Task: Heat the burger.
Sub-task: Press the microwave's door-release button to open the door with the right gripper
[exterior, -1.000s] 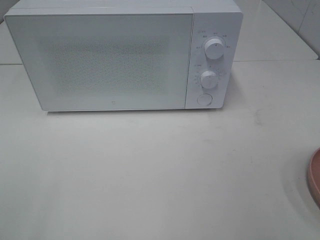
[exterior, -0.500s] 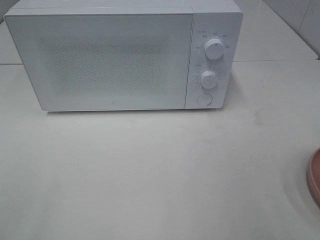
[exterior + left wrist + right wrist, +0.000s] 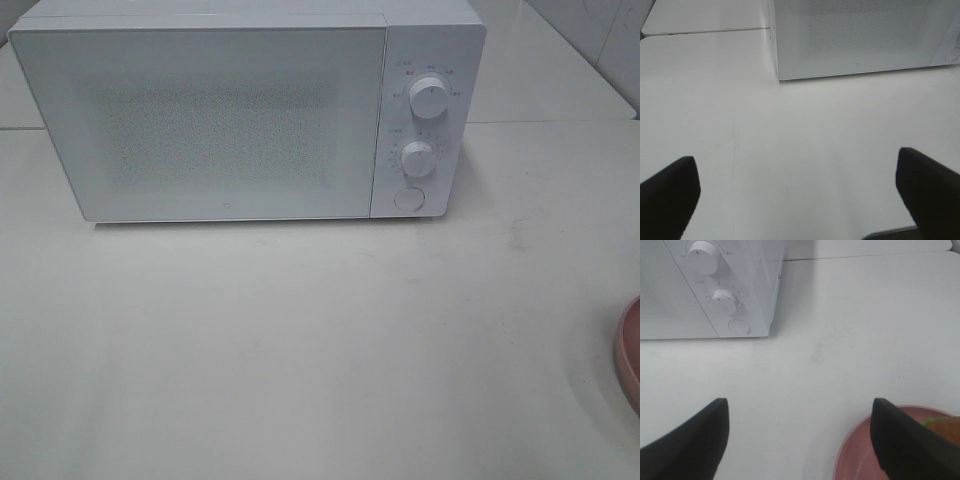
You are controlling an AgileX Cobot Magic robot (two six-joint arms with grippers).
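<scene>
Boxy white microwave oven (image 3: 230, 125) stands at the far side of the pale white tabletop (image 3: 300, 340). Its speckled door (image 3: 60, 120) is shut flush. The control strip on its right side carries an upper white dial (image 3: 429, 97), a lower white dial (image 3: 417, 158) and a round white push button (image 3: 408, 198) beneath them.

Round pink plate (image 3: 630, 350): only a sliver of rim shows at the right edge of the high view, near side of the tabletop, well apart from the microwave.

Burger (image 3: 946, 429), golden-brown bun with a bit of green lettuce showing, sits on the pink plate (image 3: 860, 452). It is seen only from the right wrist view, and is mostly hidden behind one black finger (image 3: 910, 440). Other layers cannot be made out.

Right pincer (image 3: 799, 402): released, fingers spread wide, bare tabletop between them. It grasps nothing. The plate's near rim reaches into the gap, while the burger lies off to one finger's side, not between the two. Microwave's dial side ahead of it.

Left pincer (image 3: 795, 155): released, black fingers (image 3: 670, 195) wide apart, only bare tabletop in the gap. It faces the microwave's lower front corner on the door side.
</scene>
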